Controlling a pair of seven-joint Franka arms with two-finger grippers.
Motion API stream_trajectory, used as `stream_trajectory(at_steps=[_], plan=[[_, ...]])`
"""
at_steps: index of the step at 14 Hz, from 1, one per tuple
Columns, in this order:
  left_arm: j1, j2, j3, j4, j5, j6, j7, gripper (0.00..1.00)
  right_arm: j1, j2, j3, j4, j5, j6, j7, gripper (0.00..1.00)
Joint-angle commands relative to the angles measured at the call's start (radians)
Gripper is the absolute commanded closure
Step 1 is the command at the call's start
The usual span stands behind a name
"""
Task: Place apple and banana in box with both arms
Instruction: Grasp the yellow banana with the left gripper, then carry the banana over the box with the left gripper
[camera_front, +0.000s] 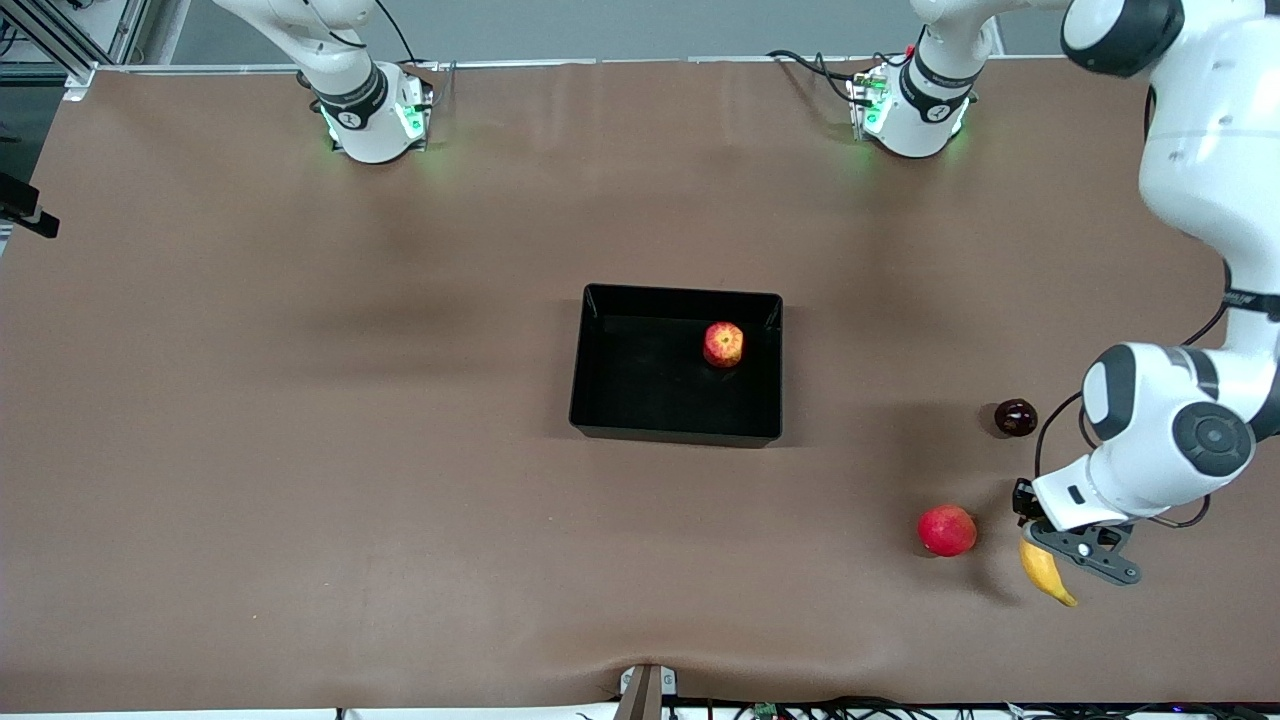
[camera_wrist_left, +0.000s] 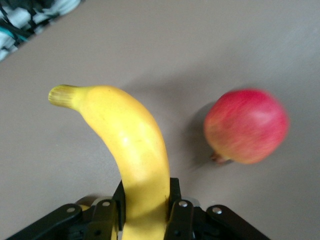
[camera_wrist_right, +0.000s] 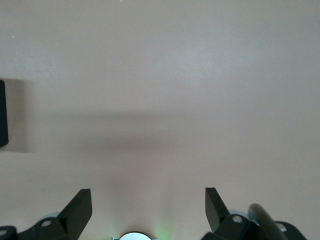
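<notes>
The streaked red-yellow apple (camera_front: 723, 344) lies in the black box (camera_front: 600, 400) at mid-table, toward the box's corner nearest the left arm's base. My left gripper (camera_front: 1045, 545) is shut on the yellow banana (camera_front: 1047, 575) low over the table at the left arm's end, near the front edge. In the left wrist view the fingers (camera_wrist_left: 177, 207) clamp the banana (camera_wrist_left: 130, 135) on both sides, and its stem tip points away from them. My right gripper (camera_wrist_right: 147, 197) is open and empty over bare table; it is out of the front view.
An evenly pinkish-red pomegranate (camera_front: 946, 530) lies on the table just beside the banana, toward the box; it also shows in the left wrist view (camera_wrist_left: 246, 126). A dark round fruit (camera_front: 1015, 417) lies farther from the camera. A black edge (camera_wrist_right: 2, 112) shows in the right wrist view.
</notes>
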Motion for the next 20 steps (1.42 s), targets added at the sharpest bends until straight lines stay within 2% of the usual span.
stream_trajectory(at_steps=[1, 9, 14, 20], plan=[[-0.007, -0.088, -0.046, -0.028, -0.019, -0.063, -0.084, 1.00, -0.039, 0.003, 0.014, 0.008, 0.021, -0.016, -0.019, 0.00], [-0.032, -0.105, -0.286, -0.030, -0.024, -0.148, -0.506, 1.00, -0.059, 0.009, 0.014, 0.008, 0.036, -0.018, -0.019, 0.00], [-0.229, -0.108, -0.293, -0.027, -0.007, -0.156, -0.842, 1.00, -0.060, 0.009, 0.014, 0.008, 0.036, -0.018, -0.021, 0.00], [-0.413, -0.050, -0.272, -0.025, 0.055, -0.145, -0.994, 1.00, -0.071, 0.012, 0.014, 0.008, 0.046, -0.024, -0.021, 0.00]])
